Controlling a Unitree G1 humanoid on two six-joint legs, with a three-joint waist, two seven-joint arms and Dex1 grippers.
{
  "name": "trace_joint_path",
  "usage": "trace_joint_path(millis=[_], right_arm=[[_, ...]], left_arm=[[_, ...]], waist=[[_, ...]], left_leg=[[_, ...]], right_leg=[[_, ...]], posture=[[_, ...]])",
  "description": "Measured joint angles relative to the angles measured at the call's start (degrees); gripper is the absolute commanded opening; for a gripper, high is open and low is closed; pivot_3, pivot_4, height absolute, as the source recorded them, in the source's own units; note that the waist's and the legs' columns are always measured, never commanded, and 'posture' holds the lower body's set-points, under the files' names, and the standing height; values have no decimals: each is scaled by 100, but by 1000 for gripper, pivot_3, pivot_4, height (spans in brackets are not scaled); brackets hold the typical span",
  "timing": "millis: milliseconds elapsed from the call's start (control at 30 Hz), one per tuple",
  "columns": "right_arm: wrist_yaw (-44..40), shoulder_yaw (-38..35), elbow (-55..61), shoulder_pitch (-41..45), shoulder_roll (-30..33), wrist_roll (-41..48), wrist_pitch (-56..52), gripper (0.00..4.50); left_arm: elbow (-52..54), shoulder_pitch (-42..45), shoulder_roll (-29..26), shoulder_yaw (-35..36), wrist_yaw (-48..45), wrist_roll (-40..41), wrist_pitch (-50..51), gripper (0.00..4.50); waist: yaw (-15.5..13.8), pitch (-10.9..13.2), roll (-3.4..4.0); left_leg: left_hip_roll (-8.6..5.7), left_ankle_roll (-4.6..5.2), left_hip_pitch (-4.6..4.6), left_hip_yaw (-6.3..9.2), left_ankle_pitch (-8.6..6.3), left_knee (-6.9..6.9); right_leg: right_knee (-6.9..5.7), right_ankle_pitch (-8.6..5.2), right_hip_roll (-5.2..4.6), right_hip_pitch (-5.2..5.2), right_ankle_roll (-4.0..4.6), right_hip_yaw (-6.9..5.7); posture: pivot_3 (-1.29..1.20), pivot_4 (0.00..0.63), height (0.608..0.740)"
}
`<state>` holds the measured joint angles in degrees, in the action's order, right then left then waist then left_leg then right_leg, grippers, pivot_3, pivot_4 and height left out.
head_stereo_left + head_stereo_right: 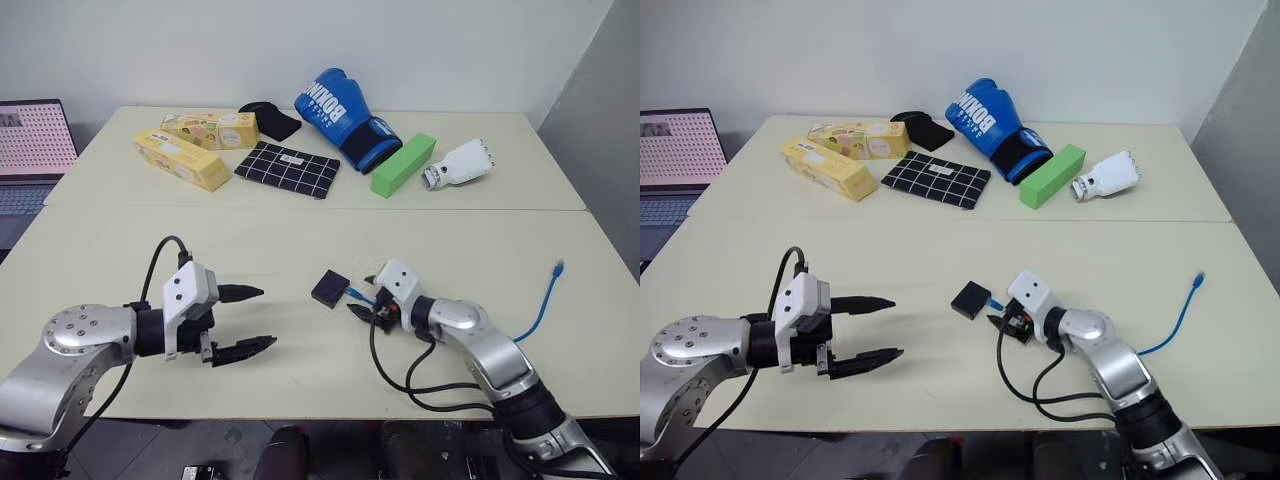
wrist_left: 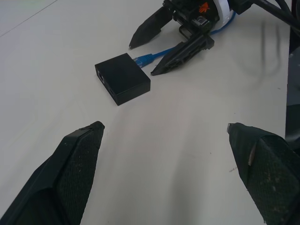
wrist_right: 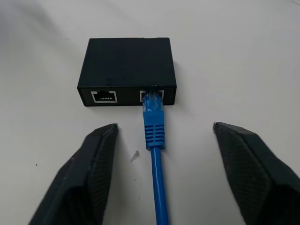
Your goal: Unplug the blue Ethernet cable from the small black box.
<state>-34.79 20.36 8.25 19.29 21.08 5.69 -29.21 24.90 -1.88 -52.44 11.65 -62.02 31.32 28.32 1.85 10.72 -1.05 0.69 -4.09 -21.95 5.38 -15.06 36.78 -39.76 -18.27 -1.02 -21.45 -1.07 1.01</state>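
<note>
Looking across the table [image 1: 300, 380], you have the small black box [image 1: 329, 288] lying flat near the middle of the near half, with the blue Ethernet cable [image 3: 155, 140] plugged into 1 of the 2 ports on its side; the other port beside it stands vacant. The cord runs from that plug back between the fingers of your right gripper [image 1: 364, 297], passes under the right wrist, and comes out again on the far right, where its free end [image 1: 559, 267] lies on the tabletop.

Your right gripper sits just beside the box on the plug side, jaws apart, 1 finger [image 3: 89, 173] on either side of the cable's boot without touching it. Nothing is clamped.

Your left gripper [image 1: 255, 318] hovers well apart from the box on the opposite side, pointing toward it, its 2 fingers spread wide and holding nothing.

Along the far edge you can see 2 yellow cartons [image 1: 195, 145], a black grid-patterned cloth [image 1: 287, 170], a black pouch [image 1: 270, 118], a blue boxing glove [image 1: 345, 115], a green block [image 1: 403, 164] and a white device [image 1: 460, 165]. A laptop [image 1: 30, 150] stands off the table's left side
</note>
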Motion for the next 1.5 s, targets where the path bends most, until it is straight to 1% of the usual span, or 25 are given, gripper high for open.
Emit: trace_joint_path(millis=[100,267,300,367,533,633,800,867,1000,1200,1233,1267,1300,1367,1433,1500], right_arm=[[-42,33,0,23,15,-10,-8,1974],[-199,133,0,173,161,-147,1,864],[-252,151,1,212,215,-211,20,535],[-299,183,1,258,311,-293,122,123],[-546,243,61,629,458,-539,804,112],[-849,248,83,989,623,-674,1654,111],[-1256,379,-2,1248,786,-934,2967,110],[-1325,426,-108,1373,783,-1036,3302,110],[-1438,480,-219,1621,722,-1182,3682,110],[-1520,528,-235,1745,569,-1262,3801,110],[-1522,528,-235,1747,558,-1299,3821,110],[-1524,529,-235,1747,548,-1315,3843,110],[-1525,529,-235,1747,538,-1338,3863,110],[-1526,529,-235,1747,539,-1361,3892,109],[-1521,528,-235,1747,536,-1393,3963,109],[-1507,528,-235,1747,536,-1477,4020,109]], left_arm=[[-4,-4,1,-1,7,-5,-5,4500],[-138,1,42,-4,51,-74,-17,4500],[-176,17,76,-4,76,-79,-15,4500],[-263,44,127,-5,135,-66,22,4500],[-589,250,472,21,357,206,327,4500],[-828,496,791,234,644,750,874,4500],[-898,774,1007,530,968,1744,1790,4500],[-898,836,1089,552,1051,2035,2045,4500],[-865,928,1225,549,1188,2348,2282,4500],[-871,990,1368,419,1280,2390,2282,4500],[-881,1022,1402,405,1279,2394,2282,4113],[-882,1056,1424,386,1276,2401,2282,4046],[-884,1077,1445,375,1272,2404,2281,3725],[-905,1096,1450,365,1268,2406,2281,3330],[-972,1120,1461,358,1261,2406,2281,2820],[-977,1123,1472,342,1237,2415,2281,2438]], waist=[[0,0,0],[0,0,0],[0,0,0],[0,0,0],[1,2,3],[2,1,0],[1,0,-2],[1,0,-2],[-1,0,-2],[-3,0,-2],[-4,0,-2],[-4,0,-2],[-4,0,-2],[-3,0,-2],[-4,0,-2],[-3,0,-2]], left_leg=[[0,0,0,0,0,0],[-1,0,1,0,0,0],[-1,0,0,0,0,1],[-1,0,0,1,0,1],[0,0,0,0,0,2],[1,0,-2,4,0,4],[3,0,-2,7,0,6],[3,-1,-2,8,1,10],[3,-2,-1,11,1,11],[4,-3,-2,13,2,11],[3,-3,-1,13,1,11],[3,-3,-2,13,2,11],[3,-3,-1,12,1,11],[2,-3,-1,12,2,11],[2,-3,-1,12,1,11],[2,-3,-1,11,1,11]], right_leg=[[-1,0,0,0,0,0],[-2,0,0,0,0,-1],[-2,0,0,0,0,-1],[-1,0,0,0,0,-2],[-6,0,0,-4,0,-3],[-7,0,-1,-3,0,-6],[-7,0,-6,0,0,-5],[-11,0,-7,0,0,-5],[-13,1,-7,1,1,-5],[-12,1,-7,1,1,-4],[-12,1,-7,1,1,-5],[-12,1,-7,1,1,-4],[-12,1,-7,1,1,-4],[-12,1,-7,1,1,-4],[-12,1,-7,1,1,-5],[-12,1,-7,1,1,-4]], posture=[[0,150,740],[0,150,740],[0,150,740],[0,150,740],[0,150,740],[0,150,740],[0,150,740],[0,150,740],[0,150,740],[0,150,740],[0,150,740],[0,150,740],[0,150,740],[0,150,740],[0,150,740],[0,150,740]])
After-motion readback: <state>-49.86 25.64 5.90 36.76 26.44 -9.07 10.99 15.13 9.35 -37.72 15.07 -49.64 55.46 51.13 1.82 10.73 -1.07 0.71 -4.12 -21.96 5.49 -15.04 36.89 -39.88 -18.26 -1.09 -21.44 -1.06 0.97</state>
